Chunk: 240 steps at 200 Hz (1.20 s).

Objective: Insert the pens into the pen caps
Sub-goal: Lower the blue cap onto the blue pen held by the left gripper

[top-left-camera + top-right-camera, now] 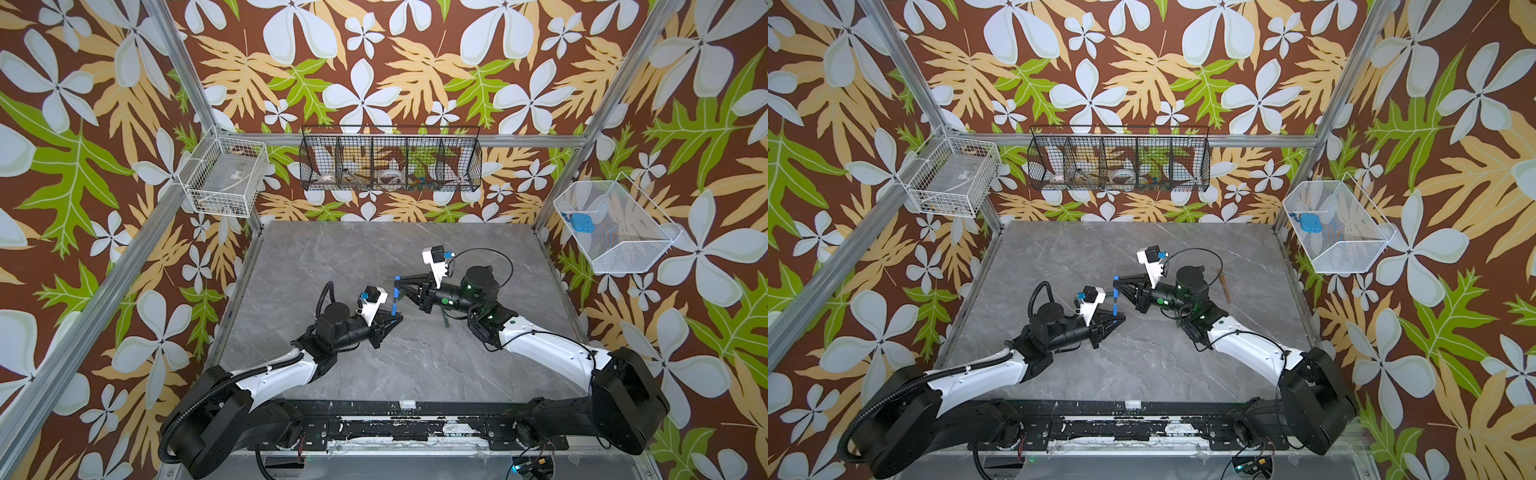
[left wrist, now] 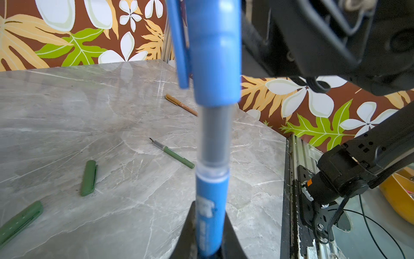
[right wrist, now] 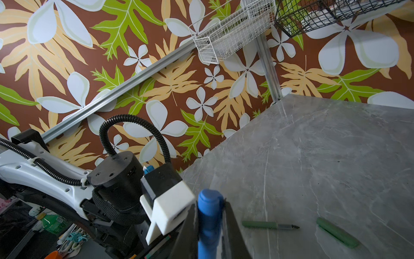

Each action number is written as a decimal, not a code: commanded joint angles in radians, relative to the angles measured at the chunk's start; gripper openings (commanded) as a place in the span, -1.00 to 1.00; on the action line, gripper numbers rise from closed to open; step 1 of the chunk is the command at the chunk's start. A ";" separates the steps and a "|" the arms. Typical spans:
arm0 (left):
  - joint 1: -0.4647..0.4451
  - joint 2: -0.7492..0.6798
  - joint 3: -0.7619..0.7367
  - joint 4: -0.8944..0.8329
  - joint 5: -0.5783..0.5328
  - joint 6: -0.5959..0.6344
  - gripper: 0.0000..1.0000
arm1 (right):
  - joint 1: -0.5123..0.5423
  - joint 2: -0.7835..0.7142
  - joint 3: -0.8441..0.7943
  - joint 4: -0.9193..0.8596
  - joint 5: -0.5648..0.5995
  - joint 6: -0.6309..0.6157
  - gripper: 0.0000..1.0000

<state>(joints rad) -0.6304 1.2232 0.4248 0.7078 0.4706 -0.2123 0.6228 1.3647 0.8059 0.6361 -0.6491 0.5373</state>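
My left gripper (image 1: pixel 397 319) (image 2: pixel 209 208) is shut on the barrel of a blue pen (image 2: pixel 211 190) (image 1: pixel 392 306), held above the middle of the table. My right gripper (image 1: pixel 398 282) (image 3: pixel 210 204) is shut on the blue pen cap (image 3: pixel 209 215) (image 2: pixel 215 56). The pen's tip is inside the cap's mouth, and its grey neck still shows between cap and barrel. On the table lie an uncapped green pen (image 2: pixel 172 153) (image 3: pixel 268 225) and a green pen cap (image 2: pixel 89 178) (image 3: pixel 338 233). An orange-brown pen (image 2: pixel 181 105) (image 1: pixel 1225 286) lies farther right and looks capped.
Another green piece (image 2: pixel 20 222) lies on the grey marble table (image 1: pixel 332 257), cut off by the frame edge. A black wire basket (image 1: pixel 390 158) and two white wire baskets (image 1: pixel 226 176) (image 1: pixel 615 226) hang on the walls. The arms' black base rail (image 1: pixel 415 424) runs along the front edge.
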 commanded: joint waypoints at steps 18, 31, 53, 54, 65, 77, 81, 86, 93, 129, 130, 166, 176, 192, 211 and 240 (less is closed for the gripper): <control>0.000 -0.008 0.002 0.031 -0.013 0.004 -1.00 | 0.017 0.019 0.002 -0.038 0.023 -0.032 -0.70; 0.000 -0.011 0.000 0.029 -0.015 0.005 -1.00 | 0.020 0.026 0.008 -0.057 0.028 -0.042 -0.66; 0.000 -0.016 -0.001 0.024 -0.022 0.009 -1.00 | 0.025 0.028 0.021 -0.098 0.031 -0.062 -0.62; 0.001 -0.016 -0.001 0.024 -0.023 0.009 -1.00 | 0.026 0.028 0.022 -0.101 0.031 -0.064 -0.61; 0.000 -0.017 -0.001 0.022 -0.026 0.009 -1.00 | 0.029 0.022 0.035 -0.146 0.035 -0.088 -0.48; 0.000 -0.013 0.000 0.020 -0.027 0.010 -1.00 | 0.029 0.007 0.052 -0.196 0.049 -0.112 -0.30; 0.000 -0.012 0.002 0.019 -0.026 0.010 -1.00 | 0.028 0.001 0.058 -0.208 0.054 -0.117 -0.25; 0.000 -0.010 0.002 0.019 -0.027 0.010 -1.00 | 0.028 -0.010 0.063 -0.214 0.054 -0.120 -0.19; 0.000 -0.008 0.003 0.018 -0.026 0.010 -1.00 | 0.028 -0.023 0.071 -0.215 0.046 -0.120 -0.12; 0.000 0.006 0.011 0.013 -0.021 0.010 -1.00 | 0.028 -0.033 0.151 -0.335 0.107 -0.160 0.02; 0.000 0.006 0.011 0.014 -0.021 0.010 -1.00 | 0.028 -0.032 0.152 -0.336 0.109 -0.160 0.02; 0.000 0.003 0.010 0.012 -0.024 0.012 -1.00 | 0.028 0.020 0.209 -0.376 0.089 -0.160 -0.04; 0.000 0.002 0.009 0.012 -0.025 0.011 -1.00 | 0.027 0.025 0.214 -0.379 0.085 -0.161 -0.04; 0.000 -0.001 0.011 0.009 -0.027 0.012 -1.00 | 0.028 0.028 0.214 -0.379 0.082 -0.161 -0.07; 0.000 -0.003 0.009 0.007 -0.027 0.012 -1.00 | 0.027 0.031 0.214 -0.374 0.066 -0.157 -0.12; 0.000 -0.003 0.009 0.009 -0.030 0.014 -1.00 | 0.028 0.033 0.205 -0.365 0.054 -0.150 -0.20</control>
<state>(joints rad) -0.6304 1.2236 0.4274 0.6926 0.4461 -0.2077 0.6487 1.3949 1.0145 0.2554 -0.5728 0.3862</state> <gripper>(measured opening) 0.135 0.412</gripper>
